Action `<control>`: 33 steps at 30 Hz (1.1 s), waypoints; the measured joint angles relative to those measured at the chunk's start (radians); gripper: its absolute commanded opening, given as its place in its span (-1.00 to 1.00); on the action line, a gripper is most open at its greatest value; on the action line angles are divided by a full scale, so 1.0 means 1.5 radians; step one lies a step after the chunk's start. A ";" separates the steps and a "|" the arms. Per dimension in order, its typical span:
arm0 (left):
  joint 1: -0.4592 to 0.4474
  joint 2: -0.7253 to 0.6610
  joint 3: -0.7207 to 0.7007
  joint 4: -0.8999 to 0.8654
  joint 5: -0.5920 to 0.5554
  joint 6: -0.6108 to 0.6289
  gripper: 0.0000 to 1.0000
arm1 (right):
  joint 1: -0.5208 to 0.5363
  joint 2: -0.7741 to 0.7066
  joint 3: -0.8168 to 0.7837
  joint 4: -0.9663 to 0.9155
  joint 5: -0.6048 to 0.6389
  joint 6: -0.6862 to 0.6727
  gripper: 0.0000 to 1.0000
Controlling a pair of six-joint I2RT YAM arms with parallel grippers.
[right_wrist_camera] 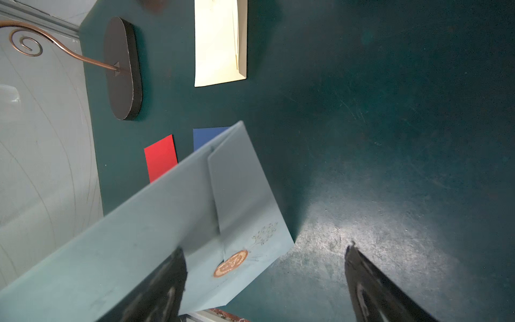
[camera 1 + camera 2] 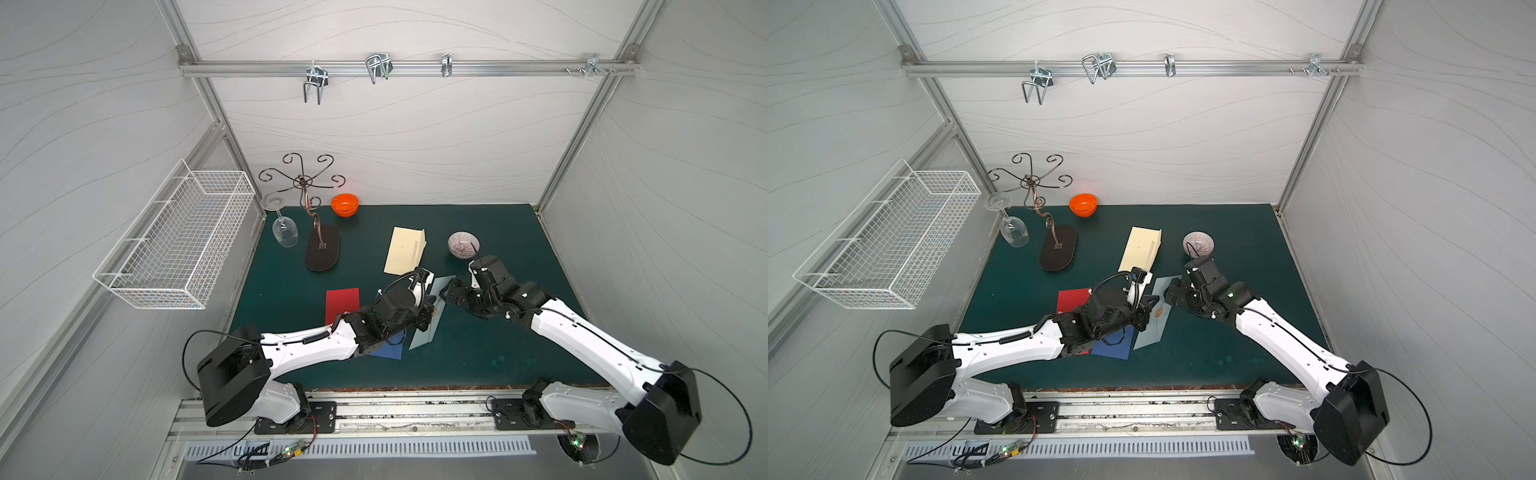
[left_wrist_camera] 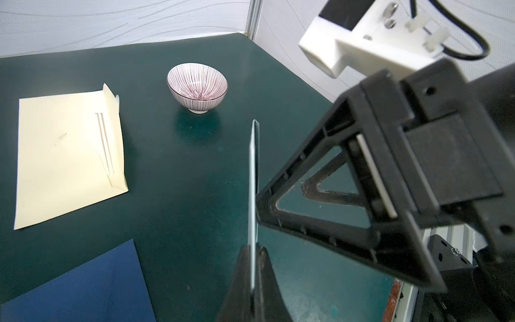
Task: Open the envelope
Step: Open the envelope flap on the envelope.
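Here, left gripper (image 3: 253, 251) pinching edge-on envelope (image 3: 254, 167), right gripper (image 1: 266, 248) spread wide, seal (image 1: 230, 263) in right wrist view.

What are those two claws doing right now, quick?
Left gripper: closed, pinching the pale blue envelope.
Right gripper: open, gripping nothing.

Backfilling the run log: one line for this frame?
left gripper: shut on light blue envelope | right gripper: open, beside envelope | copper seal: on envelope
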 measured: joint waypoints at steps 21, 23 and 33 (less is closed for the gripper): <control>0.001 0.000 0.000 0.003 0.018 0.002 -1.00 | 0.001 0.010 0.000 -0.025 0.003 0.005 0.82; 0.001 0.000 0.000 0.003 0.018 0.002 -1.00 | 0.001 0.010 0.000 -0.025 0.003 0.005 0.82; 0.001 0.000 0.000 0.003 0.018 0.001 -1.00 | 0.001 0.010 0.000 -0.025 0.002 0.005 0.82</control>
